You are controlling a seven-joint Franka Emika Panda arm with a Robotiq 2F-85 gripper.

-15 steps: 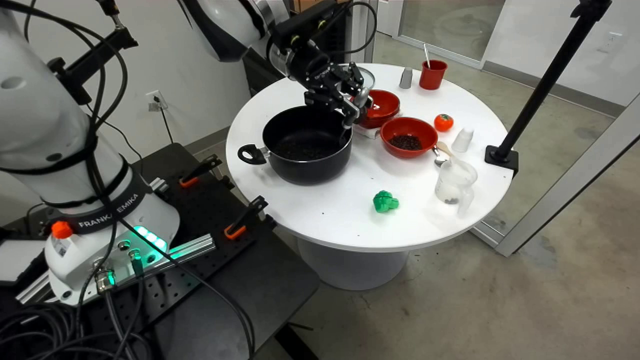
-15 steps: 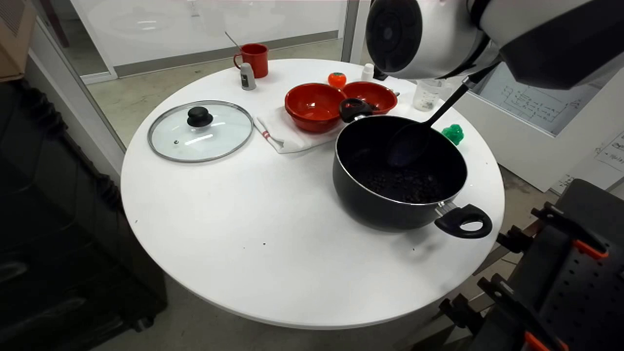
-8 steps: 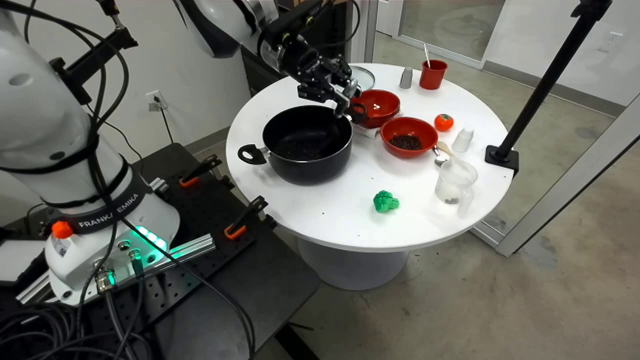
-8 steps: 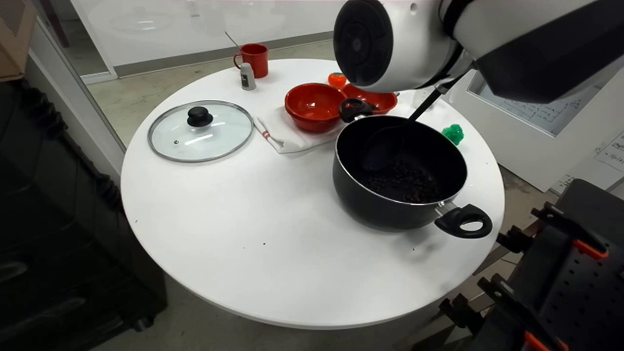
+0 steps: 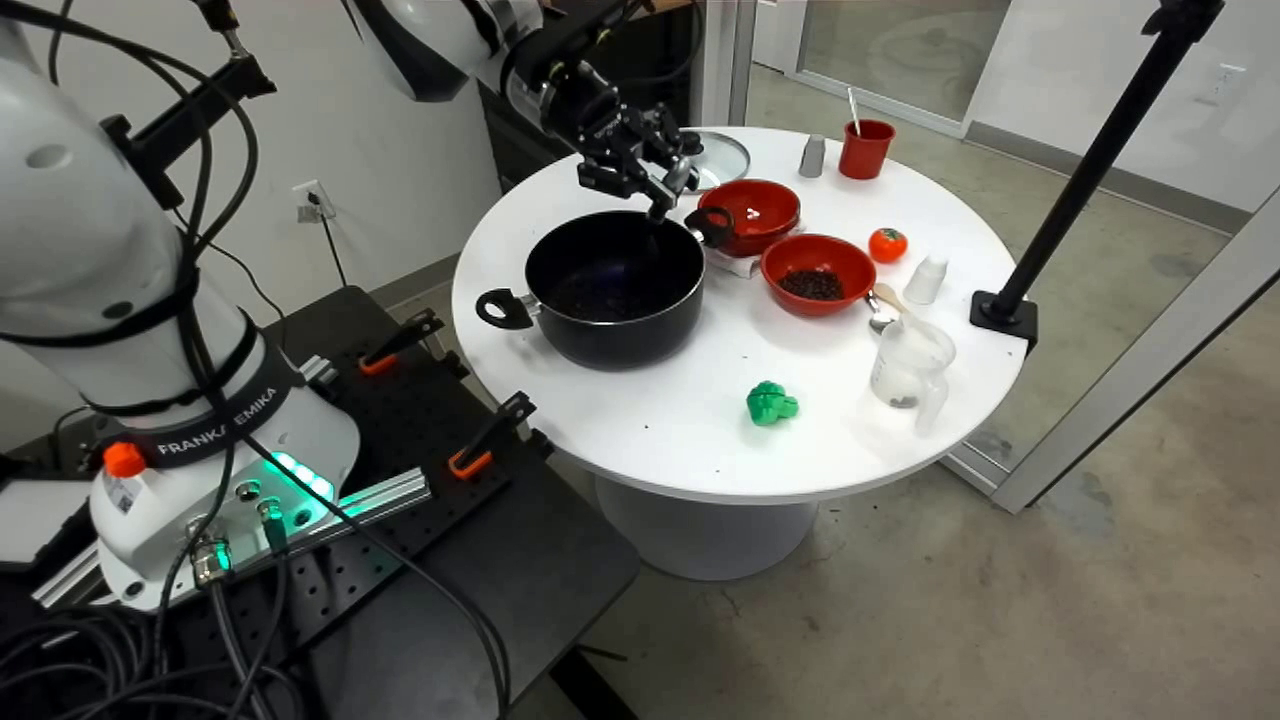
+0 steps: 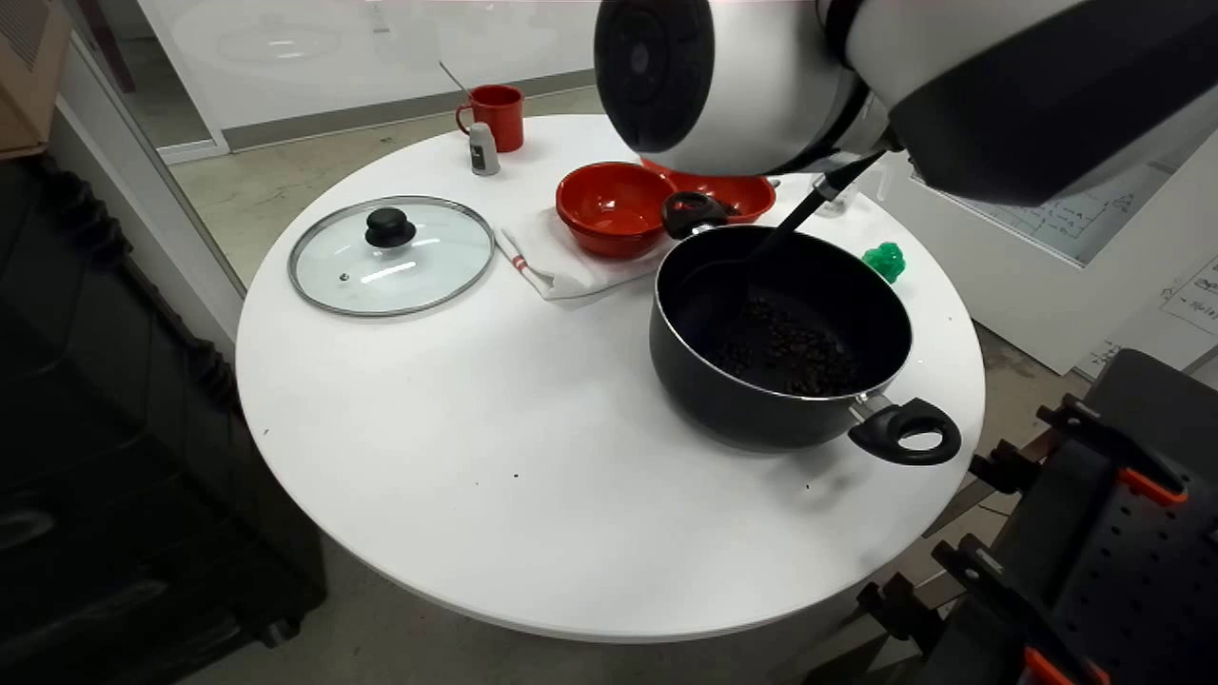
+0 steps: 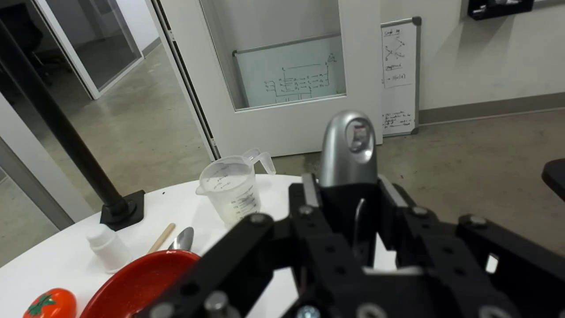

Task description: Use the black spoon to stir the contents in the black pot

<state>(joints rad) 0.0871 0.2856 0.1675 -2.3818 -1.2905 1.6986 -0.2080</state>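
"Wrist view: what does the gripper (image 7: 351,191) have?"

"The black spoon (image 7: 346,163). The fingers (image 7: 311,191) are pinched in on its handle, apart only by its thickness; the grey handle end sticks up right of centre."

"What's just changed?"

"In an exterior view, right of centre, I've swept the spoon's head leftward across the black pot (image 6: 733,417). A second ago it sat mid-pot; now, dim against the black, it's toward the left inner wall. More of the dark bits (image 6: 804,357) show on the bottom, so I judge the stir under way but not done. My next stroke should probably cut back through them, without bumping the rim."

"And the other containers?"

"In an exterior view, the lower red bowl (image 5: 818,250), right of centre, holds dark pieces (image 5: 812,286). The upper red bowl (image 5: 775,200) shows a pale glint I can't identify. The red mug (image 5: 865,155), upper right, has a thin stick (image 5: 853,105) standing in it. Something sits low in the clear measuring cup (image 5: 905,355); I can't tell what. The glass lid (image 6: 390,285) is off the pot, flat at the frame's upper left in an exterior view."
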